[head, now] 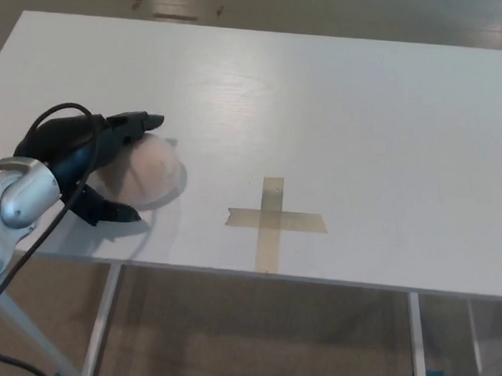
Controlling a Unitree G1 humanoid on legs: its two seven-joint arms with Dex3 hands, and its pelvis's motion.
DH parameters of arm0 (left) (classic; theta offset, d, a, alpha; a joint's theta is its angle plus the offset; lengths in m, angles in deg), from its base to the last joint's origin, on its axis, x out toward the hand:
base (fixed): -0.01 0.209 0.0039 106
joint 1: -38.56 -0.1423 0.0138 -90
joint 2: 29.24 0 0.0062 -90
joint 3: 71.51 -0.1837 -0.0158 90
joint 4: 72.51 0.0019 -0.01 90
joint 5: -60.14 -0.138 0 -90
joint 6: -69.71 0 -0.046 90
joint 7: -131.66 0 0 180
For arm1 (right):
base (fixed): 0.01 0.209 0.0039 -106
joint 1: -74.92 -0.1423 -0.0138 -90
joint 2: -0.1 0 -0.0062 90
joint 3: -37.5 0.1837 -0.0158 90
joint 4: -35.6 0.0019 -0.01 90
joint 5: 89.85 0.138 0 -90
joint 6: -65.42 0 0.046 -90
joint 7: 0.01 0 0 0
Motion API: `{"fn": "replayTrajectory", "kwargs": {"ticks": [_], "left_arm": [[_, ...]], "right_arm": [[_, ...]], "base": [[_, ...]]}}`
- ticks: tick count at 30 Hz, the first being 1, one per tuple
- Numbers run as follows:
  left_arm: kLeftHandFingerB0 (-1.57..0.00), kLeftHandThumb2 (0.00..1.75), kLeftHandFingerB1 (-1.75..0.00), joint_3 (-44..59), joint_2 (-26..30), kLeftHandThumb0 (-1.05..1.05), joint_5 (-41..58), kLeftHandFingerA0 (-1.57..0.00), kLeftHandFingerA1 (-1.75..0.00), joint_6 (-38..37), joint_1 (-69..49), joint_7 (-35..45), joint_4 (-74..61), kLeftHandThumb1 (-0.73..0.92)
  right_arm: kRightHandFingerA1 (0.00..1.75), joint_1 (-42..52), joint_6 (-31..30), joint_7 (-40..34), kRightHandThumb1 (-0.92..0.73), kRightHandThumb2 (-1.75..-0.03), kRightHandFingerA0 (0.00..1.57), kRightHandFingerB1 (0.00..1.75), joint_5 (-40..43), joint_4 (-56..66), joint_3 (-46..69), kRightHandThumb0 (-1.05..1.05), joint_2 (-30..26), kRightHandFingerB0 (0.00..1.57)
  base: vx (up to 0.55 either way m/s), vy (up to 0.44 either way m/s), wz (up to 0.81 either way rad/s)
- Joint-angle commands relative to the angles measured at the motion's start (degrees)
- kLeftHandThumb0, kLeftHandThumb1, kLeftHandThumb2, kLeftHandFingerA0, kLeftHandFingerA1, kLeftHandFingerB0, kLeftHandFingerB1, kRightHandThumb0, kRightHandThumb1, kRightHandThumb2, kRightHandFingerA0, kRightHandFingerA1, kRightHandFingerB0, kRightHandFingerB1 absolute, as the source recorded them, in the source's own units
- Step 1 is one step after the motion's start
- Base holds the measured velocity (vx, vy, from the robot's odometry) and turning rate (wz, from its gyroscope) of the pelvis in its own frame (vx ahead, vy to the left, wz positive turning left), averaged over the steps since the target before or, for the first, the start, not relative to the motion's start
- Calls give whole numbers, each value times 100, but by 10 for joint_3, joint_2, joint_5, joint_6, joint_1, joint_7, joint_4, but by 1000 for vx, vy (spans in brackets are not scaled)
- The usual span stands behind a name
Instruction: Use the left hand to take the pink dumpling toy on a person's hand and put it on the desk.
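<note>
The pink dumpling toy (152, 173) lies on the white desk (362, 118), left of a tape cross. My left hand (90, 160) sits just to its left, low over the desk near the front edge. Its fingers are spread: one black finger (137, 121) reaches over the toy's top, and the thumb (108, 211) lies below it on the desk. The hand is open around the toy rather than clamped on it. My right hand is out of the picture. No person's hand shows.
A cross of beige tape (272, 220) marks the desk near its front middle. The desk's front edge (272, 276) runs just below my hand, with metal legs and floor beneath. A black cable (41, 229) loops along my left forearm.
</note>
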State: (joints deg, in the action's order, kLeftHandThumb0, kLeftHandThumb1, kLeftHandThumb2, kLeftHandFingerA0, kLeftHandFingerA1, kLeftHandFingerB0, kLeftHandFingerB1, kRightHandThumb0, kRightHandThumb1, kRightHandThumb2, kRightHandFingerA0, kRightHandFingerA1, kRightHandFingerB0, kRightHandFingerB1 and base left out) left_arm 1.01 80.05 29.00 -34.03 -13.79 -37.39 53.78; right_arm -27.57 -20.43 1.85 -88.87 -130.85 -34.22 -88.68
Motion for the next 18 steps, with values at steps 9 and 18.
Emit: {"fn": "replayTrajectory", "kwargs": {"ticks": [9, 18], "left_arm": [[0, 60, -3, -2, 6, -89, -7, 0, 0, 66, -3, 59, -36, 48], [0, 62, -3, 59, 30, -89, 51, 0, 0, 110, -3, 132, -203, 46]], "right_arm": [[46, 8, -13, 2, -57, -57, 65, 45, 8, -4, 6, -46, 1, 65], [46, 9, -14, 6, -57, -58, 65, 45, 7, -3, 5, -46, -1, 63]], "base": [[0, 0, 0], [0, 0, 0]]}}
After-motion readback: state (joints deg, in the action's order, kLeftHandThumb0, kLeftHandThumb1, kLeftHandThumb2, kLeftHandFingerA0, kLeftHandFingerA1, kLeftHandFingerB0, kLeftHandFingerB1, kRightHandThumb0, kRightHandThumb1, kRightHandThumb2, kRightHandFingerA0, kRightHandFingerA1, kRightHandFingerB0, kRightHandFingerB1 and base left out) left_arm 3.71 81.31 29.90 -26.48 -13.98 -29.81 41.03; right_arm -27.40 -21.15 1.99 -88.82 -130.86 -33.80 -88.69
